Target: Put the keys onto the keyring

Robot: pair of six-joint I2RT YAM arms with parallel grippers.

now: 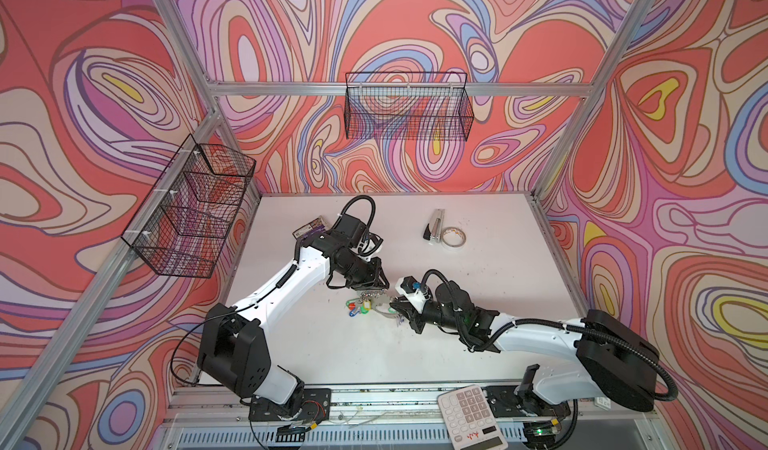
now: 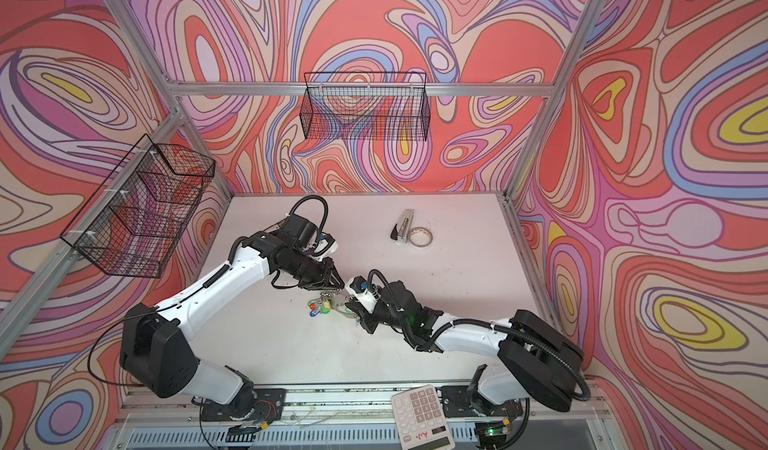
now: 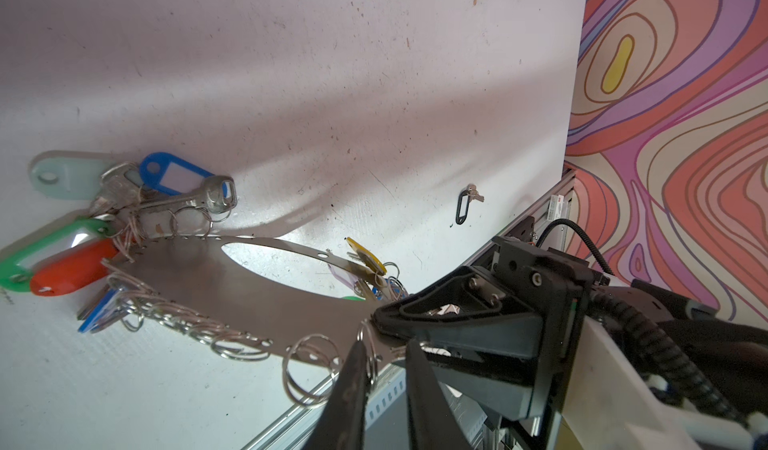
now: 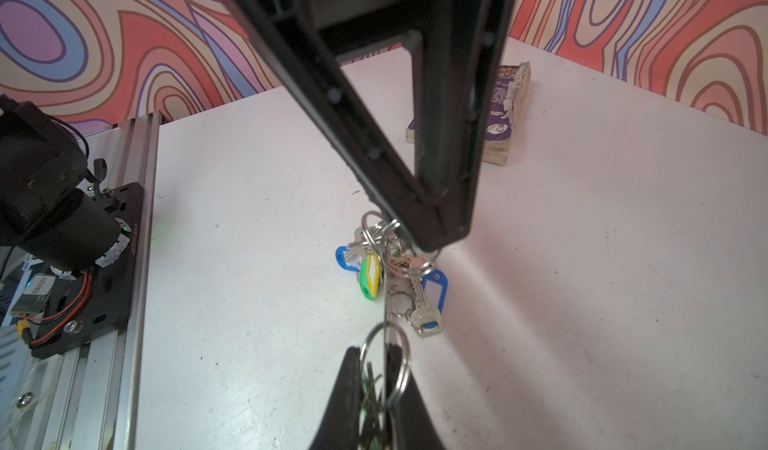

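Down at the fingertips, the left gripper (image 3: 385, 346) shows only a narrow gap between its jaws, set against a small wire ring (image 3: 371, 358) on the near edge of the keyring (image 3: 249, 290). Whether that ring is actually pinched cannot be told. The right gripper (image 4: 374, 350) is clamped tight on the same metal plate and appears to hold it tilted, with its far end and the bunch of coloured tags (image 3: 70, 275) down on the table (image 3: 374, 94). The key with the black tag (image 3: 463, 206) lies loose on the table beyond the plate, well apart from both grippers, so the task looks to be at an early stage: a ring is being readied and the key is not yet fetched. The risks come from the crowding. The two grippers nearly touch and could knock together. The thin ring could spring out of a partial grip. Any twist of the plate could swing the attached keys, tangle the rings, or work the plate out of the right jaws.
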